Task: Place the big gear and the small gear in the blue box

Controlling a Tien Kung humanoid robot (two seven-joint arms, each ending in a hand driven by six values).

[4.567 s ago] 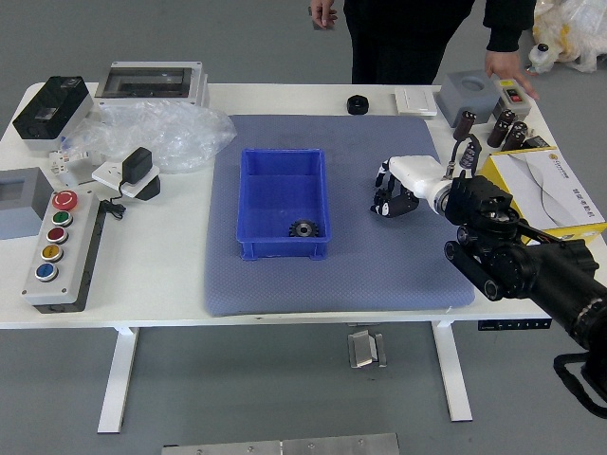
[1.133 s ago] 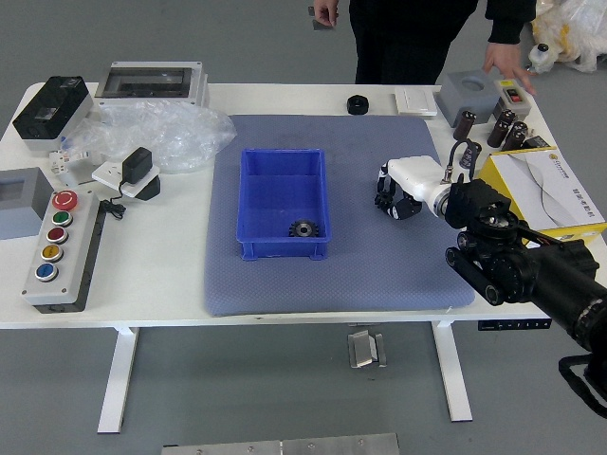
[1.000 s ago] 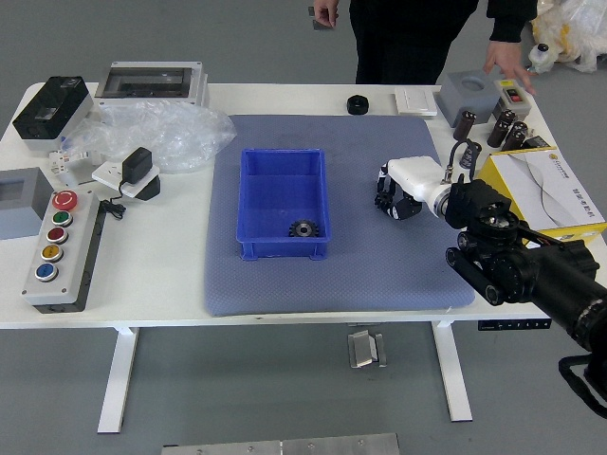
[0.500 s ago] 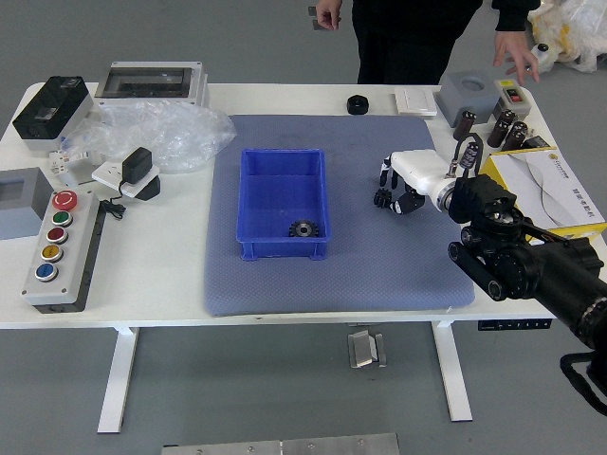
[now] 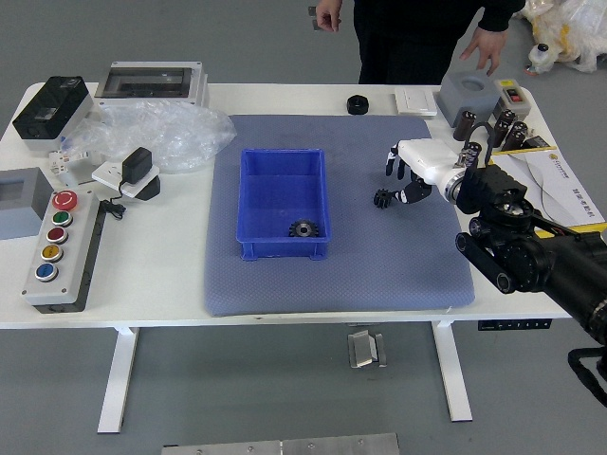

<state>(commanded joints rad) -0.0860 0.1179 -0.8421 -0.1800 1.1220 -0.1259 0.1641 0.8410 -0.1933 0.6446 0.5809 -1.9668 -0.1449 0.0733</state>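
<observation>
Beside the right hand point(image 5: 436, 166), fingers apart, the small gear point(image 5: 382, 198) is lying on the mat point(image 5: 379, 275), probably light, rigid, inviting a rim pinch; the blue box point(image 5: 283, 249) is holding the big gear point(image 5: 303, 228).

The white table point(image 5: 161, 275) carried a grey-blue mat point(image 5: 351, 280), a button panel point(image 5: 80, 258), crumpled clear plastic point(image 5: 180, 137) and a yellow-and-white box point(image 5: 560, 190).

The right edge cuts off my right arm point(image 5: 555, 270), which hides part of the yellow-and-white box point(image 5: 560, 185). The top edge crops the person point(image 5: 408, 43). I can't tell whether my right robot hand point(image 5: 429, 163) touches the small gear point(image 5: 382, 198).
</observation>
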